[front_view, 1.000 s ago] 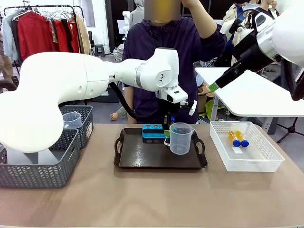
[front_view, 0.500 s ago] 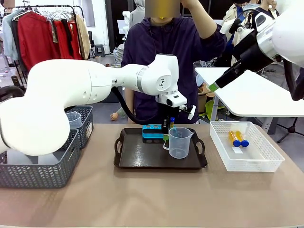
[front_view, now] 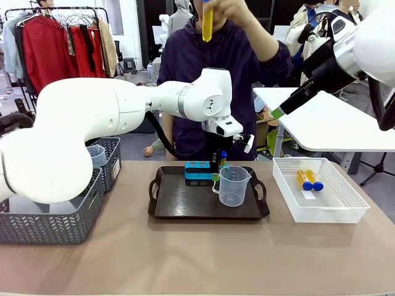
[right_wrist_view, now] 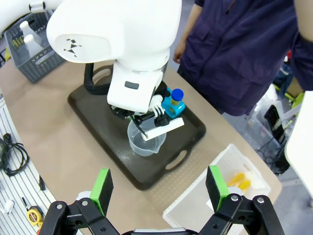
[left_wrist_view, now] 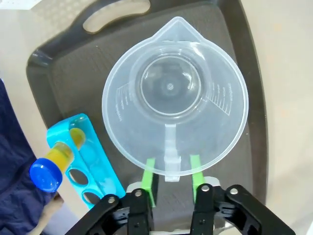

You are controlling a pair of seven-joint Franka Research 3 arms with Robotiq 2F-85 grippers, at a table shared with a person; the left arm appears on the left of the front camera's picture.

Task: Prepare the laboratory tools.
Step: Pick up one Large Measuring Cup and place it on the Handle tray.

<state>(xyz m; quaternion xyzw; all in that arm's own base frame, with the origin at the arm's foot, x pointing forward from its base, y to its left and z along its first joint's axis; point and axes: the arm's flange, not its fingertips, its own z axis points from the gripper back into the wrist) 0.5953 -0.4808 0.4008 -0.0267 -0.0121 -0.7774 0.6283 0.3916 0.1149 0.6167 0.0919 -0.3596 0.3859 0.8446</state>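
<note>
A clear measuring beaker (front_view: 235, 185) (left_wrist_view: 173, 98) stands upright on the dark tray (front_view: 185, 203). My left gripper (front_view: 217, 176) (left_wrist_view: 172, 165) straddles its handle from behind, and its green pads (left_wrist_view: 149, 172) stand open, a little off the handle on each side. Beside it, a blue rack (left_wrist_view: 85, 159) holds an amber tube with a blue cap (left_wrist_view: 51, 166) (front_view: 223, 156). Two more amber tubes (front_view: 309, 180) lie in the white basket (front_view: 345, 209). My right gripper (right_wrist_view: 160, 188) (front_view: 278, 112) hangs wide open, high above the table's right side.
The person across the table holds a yellow tube (front_view: 207, 21) up in one hand. Grey baskets (front_view: 55, 225) sit at the left, one holding a clear cup (front_view: 94, 155), another whitish flasks (right_wrist_view: 27, 32). A white side table (front_view: 333, 126) stands behind at the right.
The beaker came down onto the tray and my left gripper's jaws opened off its handle. The person's raised hand now shows a yellow tube.
</note>
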